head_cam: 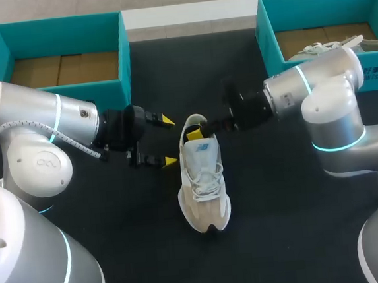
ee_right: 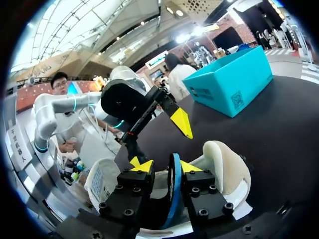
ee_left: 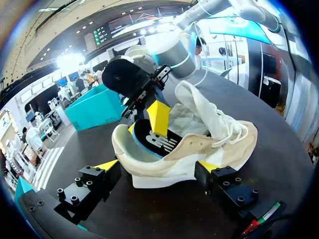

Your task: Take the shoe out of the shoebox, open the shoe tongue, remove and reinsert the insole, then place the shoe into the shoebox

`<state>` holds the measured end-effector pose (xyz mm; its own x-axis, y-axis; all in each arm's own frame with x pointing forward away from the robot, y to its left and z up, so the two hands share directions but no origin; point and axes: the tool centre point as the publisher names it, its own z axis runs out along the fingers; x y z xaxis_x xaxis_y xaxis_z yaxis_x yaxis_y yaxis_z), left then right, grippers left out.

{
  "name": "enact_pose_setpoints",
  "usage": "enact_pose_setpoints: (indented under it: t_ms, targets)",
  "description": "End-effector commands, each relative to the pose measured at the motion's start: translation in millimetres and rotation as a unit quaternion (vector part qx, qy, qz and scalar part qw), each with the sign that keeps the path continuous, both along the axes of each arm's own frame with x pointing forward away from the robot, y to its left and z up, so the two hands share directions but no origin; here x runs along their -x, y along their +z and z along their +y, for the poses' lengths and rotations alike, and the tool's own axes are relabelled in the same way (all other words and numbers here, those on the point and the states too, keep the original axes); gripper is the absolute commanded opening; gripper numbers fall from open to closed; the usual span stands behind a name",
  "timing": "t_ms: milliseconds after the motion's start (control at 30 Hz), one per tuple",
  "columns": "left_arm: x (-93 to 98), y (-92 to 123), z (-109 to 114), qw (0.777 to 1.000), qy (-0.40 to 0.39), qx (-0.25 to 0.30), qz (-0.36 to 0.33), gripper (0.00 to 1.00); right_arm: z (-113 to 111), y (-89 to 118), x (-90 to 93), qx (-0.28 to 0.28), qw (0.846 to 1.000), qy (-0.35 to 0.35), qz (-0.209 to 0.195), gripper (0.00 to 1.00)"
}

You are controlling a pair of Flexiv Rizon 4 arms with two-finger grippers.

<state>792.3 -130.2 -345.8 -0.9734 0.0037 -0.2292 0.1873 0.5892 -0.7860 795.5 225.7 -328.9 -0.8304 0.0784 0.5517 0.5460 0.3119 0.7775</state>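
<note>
Pinching what looks like the insole (ee_right: pixel 174 186), right gripper (ee_right: pixel 168 167) above shoe (head_cam: pixel 203 186)

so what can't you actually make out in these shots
- Head view: the right gripper is partly sunk in the heel opening of the shoe, so its grip does not show there.
- Right wrist view: the insole runs down between the fingers into the shoe; how much is inside is hidden.
- Head view: the second shoe in the right shoebox is mostly covered by the right arm.
</note>
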Motion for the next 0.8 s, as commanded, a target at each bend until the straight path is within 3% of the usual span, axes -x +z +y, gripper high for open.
enact_pose_setpoints:
  t_ms: [33, 367, 533, 700, 767, 800]
  targets:
    - [0.0, 0.4, -0.5, 1.0, 0.0, -0.002, 0.001, 1.0, -0.2, 16.0, -2.4, 0.01, 1.0, 0.006, -0.012, 0.39]
    - [0.0, 0.4, -0.5, 1.0, 0.0, -0.002, 0.001, 1.0, 1.3, 44.5, -29.8, 0.007, 0.997, 0.009, -0.07, 0.42]
    - [0.0, 0.4, -0.5, 1.0, 0.0, -0.002, 0.001, 1.0, -18.4, 61.3, -47.6, 0.014, 0.993, -0.029, -0.111, 0.43]
    - [0.0, 0.4, -0.5, 1.0, 0.0, -0.002, 0.001, 1.0, -40.7, 71.7, -47.1, 0.024, 0.989, -0.078, -0.124, 0.44]
    - [0.0, 0.4, -0.5, 1.0, 0.0, -0.002, 0.001, 1.0, -45.4, 71.3, -45.0, 0.04, 0.987, -0.102, -0.114, 0.37]
    - [0.0, 0.4, -0.5, 1.0, 0.0, -0.002, 0.001, 1.0, -47.0, 70.9, -44.2, 0.053, 0.985, -0.119, -0.109, 0.28]
